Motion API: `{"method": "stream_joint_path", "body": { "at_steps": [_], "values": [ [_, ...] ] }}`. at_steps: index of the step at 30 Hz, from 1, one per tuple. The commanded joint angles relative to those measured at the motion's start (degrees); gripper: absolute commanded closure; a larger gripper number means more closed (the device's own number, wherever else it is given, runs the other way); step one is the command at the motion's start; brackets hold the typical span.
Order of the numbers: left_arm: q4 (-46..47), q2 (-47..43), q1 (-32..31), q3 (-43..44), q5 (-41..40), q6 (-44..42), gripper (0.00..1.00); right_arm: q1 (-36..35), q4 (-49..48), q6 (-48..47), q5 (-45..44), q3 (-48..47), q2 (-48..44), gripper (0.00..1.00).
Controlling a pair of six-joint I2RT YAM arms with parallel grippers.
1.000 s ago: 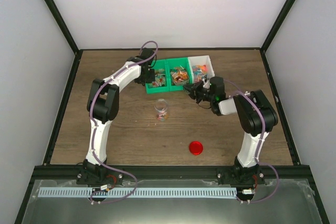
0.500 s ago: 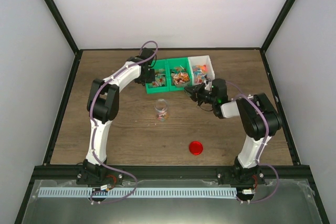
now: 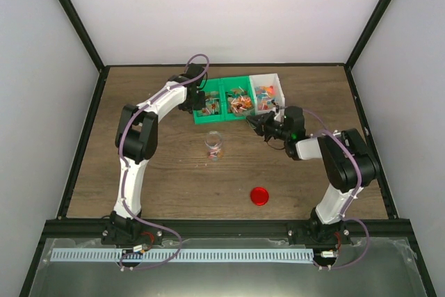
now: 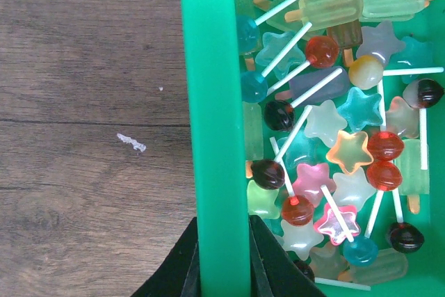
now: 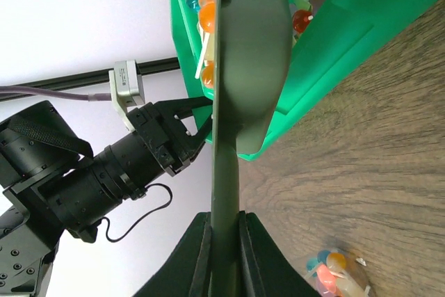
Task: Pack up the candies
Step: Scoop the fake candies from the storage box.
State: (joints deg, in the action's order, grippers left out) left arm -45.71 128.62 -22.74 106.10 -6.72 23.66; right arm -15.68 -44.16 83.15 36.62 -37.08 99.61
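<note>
The left gripper [image 4: 224,259] pinches the left wall of the green tray [image 4: 212,67], with bare wooden table [image 4: 83,102] open beyond. The right gripper [image 5: 224,241] clamps a scoop's handle, seen edge-on in shadow. The left wrist view best resolves the candies [image 4: 327,151], lollipops and stars heaped inside. Overhead, a clear jar [image 3: 214,145] and a red lid [image 3: 259,195] stand well apart on open board, and both grippers' fingertips are too small to make out.

Blocked: green tray [image 3: 217,121] and white bin [image 3: 268,78] at far centre; left tool [image 4: 224,245] clamps the tray's left wall, right tool [image 3: 257,124] holds a scoop at its near right corner | Mid-tabletop [image 3: 167,189]: clear jar [image 3: 214,144], red lid [image 3: 259,195] nearer | Free: bare wood between jar and lid, and left of the tray.
</note>
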Motion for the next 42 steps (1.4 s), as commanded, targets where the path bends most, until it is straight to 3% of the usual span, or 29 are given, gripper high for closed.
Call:
{"method": "stream_joint_path", "body": {
  "at_steps": [1,18,24,29,33,42],
  "values": [
    [-1.61,4.92,0.19,-1.12,4.10,0.68,0.96,1.63,-1.59,-2.04,-0.92,0.51,-2.82,0.99],
    [-1.76,5.03,1.13,-1.25,4.59,0.74,0.96,6.60,-12.47,-4.87,8.29,1.31,-3.77,0.99],
    [-1.75,5.21,1.25,-1.28,5.07,0.91,0.96,7.00,-31.69,3.53,12.06,4.89,1.16,0.99],
    [-1.63,4.98,1.43,-1.61,4.97,0.86,0.96,6.13,-23.93,-1.59,13.57,3.15,0.65,0.99],
    [-1.75,4.72,1.40,-1.60,4.64,0.71,0.96,8.53,-29.51,1.02,13.52,5.38,0.43,0.99],
    [-1.71,4.27,1.44,-2.17,4.50,0.69,0.96,8.23,-31.94,1.98,14.11,6.82,0.84,0.99]
  ]
}}
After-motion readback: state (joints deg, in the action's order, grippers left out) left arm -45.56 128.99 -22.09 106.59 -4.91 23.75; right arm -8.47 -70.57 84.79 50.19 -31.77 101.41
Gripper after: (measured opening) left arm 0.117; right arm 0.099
